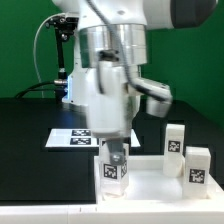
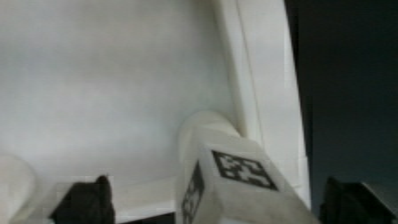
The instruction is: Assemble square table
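gripper [image 1: 117, 152] is down low over the near edge of the square top [image 1: 150, 184], which lies flat and white on the black table [image 1: 30, 120] at the near side of the scene. a white leg [image 1: 114, 170] with a black-and-white tag stands upright on the top near its near edge, directly under the gripper. in the exterior view the fingers drop onto the upper part of that leg and look to bracket it, but actual contact is hidden by the hand body.

wrist view: the two dark fingertips [image 2: 80, 199] sit apart at either side of the frame, with the tagged leg [image 2: 231, 170] between them. there is a visible gap on both sides of the leg, so the jaws are spread and not clamped on it. the square top [image 2: 107, 80] fills most of that view as a pale surface, and its raised edge [image 2: 258, 70] runs along beside the dark table.

two more legs stand upright at the exterior view's right: one [image 1: 174, 139] further back, just inside the top's far right corner, and one [image 1: 197, 165] nearer, at the top's right edge. both show tags. can't tell whether the nearer one sits on the top or just beside it.

marker board [image 1: 72, 139] lies flat on the table behind the top, on the far side and toward the exterior view's left, partly hidden by the arm. green wall behind.
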